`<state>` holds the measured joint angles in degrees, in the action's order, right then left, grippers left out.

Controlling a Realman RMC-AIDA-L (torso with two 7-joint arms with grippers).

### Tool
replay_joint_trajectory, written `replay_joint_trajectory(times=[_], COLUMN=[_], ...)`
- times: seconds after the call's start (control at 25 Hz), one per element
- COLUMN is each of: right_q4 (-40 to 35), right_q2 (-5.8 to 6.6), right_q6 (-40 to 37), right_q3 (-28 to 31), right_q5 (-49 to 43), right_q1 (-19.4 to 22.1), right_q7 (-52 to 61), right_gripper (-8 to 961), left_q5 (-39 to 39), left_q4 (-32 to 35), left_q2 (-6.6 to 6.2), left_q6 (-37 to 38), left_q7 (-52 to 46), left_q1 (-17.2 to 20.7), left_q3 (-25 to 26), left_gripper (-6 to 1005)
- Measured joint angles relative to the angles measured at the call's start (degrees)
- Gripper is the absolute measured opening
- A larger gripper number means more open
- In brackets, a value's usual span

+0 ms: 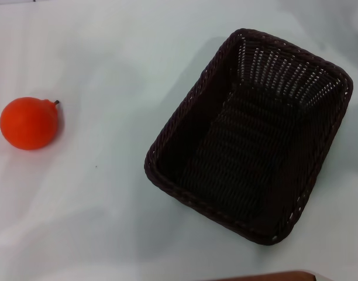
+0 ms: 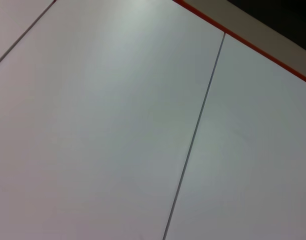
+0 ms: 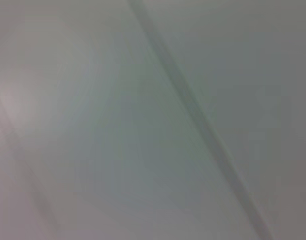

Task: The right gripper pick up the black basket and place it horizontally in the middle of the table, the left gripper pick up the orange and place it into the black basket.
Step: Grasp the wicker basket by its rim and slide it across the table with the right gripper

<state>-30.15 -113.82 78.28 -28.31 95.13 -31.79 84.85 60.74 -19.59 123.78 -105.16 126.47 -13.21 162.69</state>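
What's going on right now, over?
Neither pincer in sight. Black basket empty, sitting askew on the table, right of centre. Orange off to the left, apart from it. Nothing between them.

A brown edge (image 1: 267,276) is cut off at the head view's bottom.

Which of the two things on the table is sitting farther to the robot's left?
The orange, small and round, near the left edge. The black basket sits on the right, skewed and empty.
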Motion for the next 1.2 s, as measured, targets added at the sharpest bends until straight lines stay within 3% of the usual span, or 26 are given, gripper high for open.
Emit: replay_joint_trajectory(times=[0.08,0.2,0.36,0.56,0.68,0.88,1.2], right_q4=[-5.07,-12.68,-24.52,-35.25,-37.15,-35.65,-32.06], right_q2=[1.65,3.06,3.31,3.7,3.35,1.56,-0.26], right_q6=[1.66,4.67,9.68,19.77,22.91,22.63,19.55], right_q3=[-2.98,-4.61,-4.82,-5.48,-6.2,-11.51,-17.64], right_q5=[-6.51,-16.76,-29.22,-46.33,-58.26,-71.44,-74.21], right_q1=[-0.47,-1.62,-3.44,-8.64,-13.02,-17.24,-17.55], right_q7=[7.82,18.14,29.26,35.68,37.13,37.36,38.09], right_gripper=[595,595,596,776,946,942,941], left_q5=[0.0,0.0,0.0,0.0,0.0,0.0,0.0], left_q4=[-0.05,-0.15,-0.13,-0.13,-0.12,0.01,0.0], left_q2=[-0.01,-0.03,-0.03,-0.04,-0.04,-0.01,0.06], left_q6=[-0.1,-0.13,-0.12,-0.09,-0.12,-0.13,-0.13], left_q7=[0.0,0.0,0.0,0.0,0.0,0.0,0.0], left_q1=[-0.05,-0.09,-0.09,-0.18,-0.19,-0.26,-0.1], left_q3=[0.0,0.0,-0.01,-0.2,-0.27,-0.41,-0.45], left_gripper=[749,745,738,721,720,720,721])
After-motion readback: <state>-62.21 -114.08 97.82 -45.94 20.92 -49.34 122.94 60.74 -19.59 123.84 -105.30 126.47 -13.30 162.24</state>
